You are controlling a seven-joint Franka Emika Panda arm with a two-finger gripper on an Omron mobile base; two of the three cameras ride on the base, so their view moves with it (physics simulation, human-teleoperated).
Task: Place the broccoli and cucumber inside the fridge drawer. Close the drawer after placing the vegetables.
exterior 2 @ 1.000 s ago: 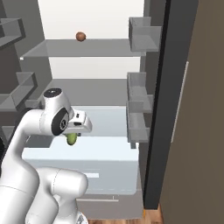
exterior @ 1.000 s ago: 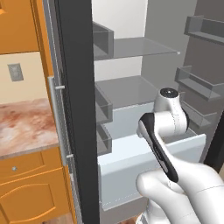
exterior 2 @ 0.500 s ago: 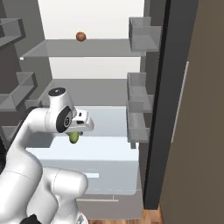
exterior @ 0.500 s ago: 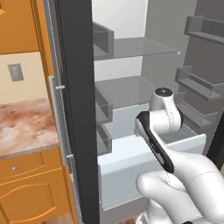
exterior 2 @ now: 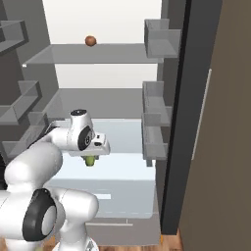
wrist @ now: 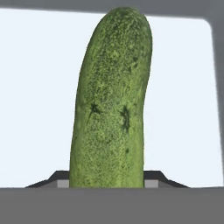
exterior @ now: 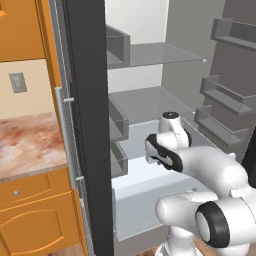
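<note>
The cucumber (wrist: 111, 100), a dark green bumpy oblong, stands up between my fingertips (wrist: 154, 177) in the hand view. My gripper (exterior 2: 91, 157) is shut on it. In the right base view the cucumber (exterior 2: 90, 161) hangs under the hand, above the open fridge drawer (exterior 2: 122, 198). The drawer is a wide pale box pulled out at the fridge's bottom, also visible in the left base view (exterior: 145, 200). Its light floor (wrist: 35, 87) lies behind the cucumber. The broccoli is out of view.
A small brown round item (exterior 2: 90, 40) sits on the upper glass shelf. Grey door bins (exterior 2: 156, 142) line the right side of the fridge, others (exterior: 220, 125) the left side. The dark fridge door edge (exterior: 87, 125) stands left, beside a marble counter (exterior: 30, 145).
The hand has moved a little to the right and lower over the drawer, with the cucumber still in its grip.
</note>
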